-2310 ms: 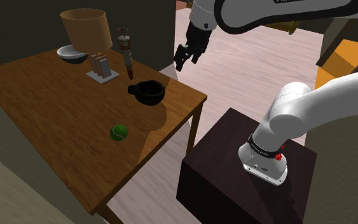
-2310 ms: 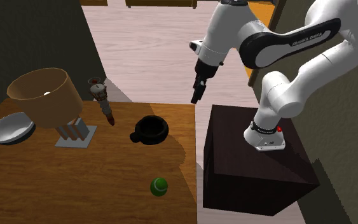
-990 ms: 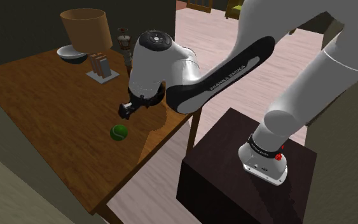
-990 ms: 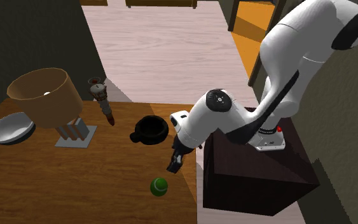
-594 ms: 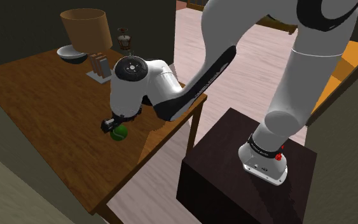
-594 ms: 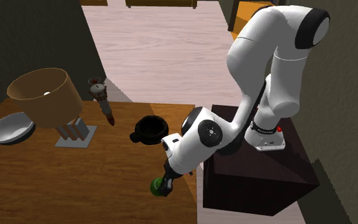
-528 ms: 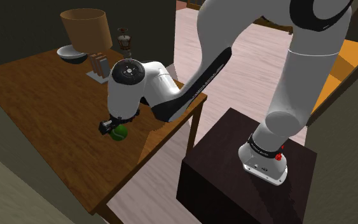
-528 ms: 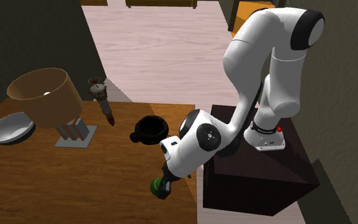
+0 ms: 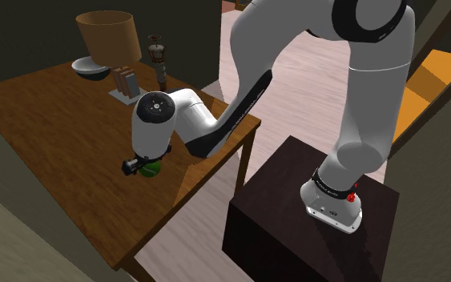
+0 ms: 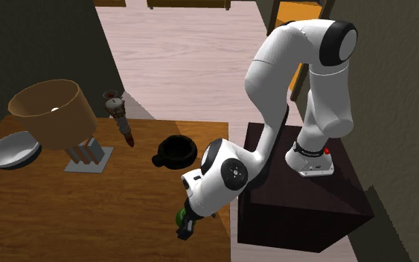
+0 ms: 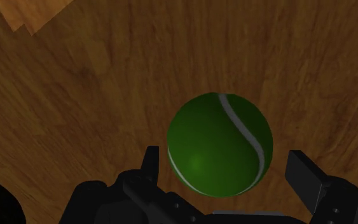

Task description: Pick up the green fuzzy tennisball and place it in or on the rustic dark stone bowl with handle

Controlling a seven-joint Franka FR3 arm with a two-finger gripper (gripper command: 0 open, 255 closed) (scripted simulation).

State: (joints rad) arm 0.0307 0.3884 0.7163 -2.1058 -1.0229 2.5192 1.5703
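Grasping is the step in hand, and by my judgement the task is in its early part: the green ball (image 11: 220, 144) rests on the wooden tabletop (image 11: 75, 95), not yet lifted, and the dark bowl (image 10: 176, 152) with its handle stands empty, well apart from the hand on the same tabletop. The hand (image 11: 224, 158) is down low over the tabletop, wide open, with the ball sitting between its two black fingers (image 11: 151, 161). One finger stands just beside the ball on either side, and a sliver of wood shows in each gap, so neither finger seems to touch it and nothing is held. In the shoulder view the hand (image 9: 134, 167) is at the ball (image 9: 151, 168) close to the tabletop's near edge. In the second exterior view, part of the ball (image 10: 178, 216) peeps out beside the hand (image 10: 184, 229). Left to do, as far as I can judge: close on the ball, raise it, carry it across to the bowl and let it go there.
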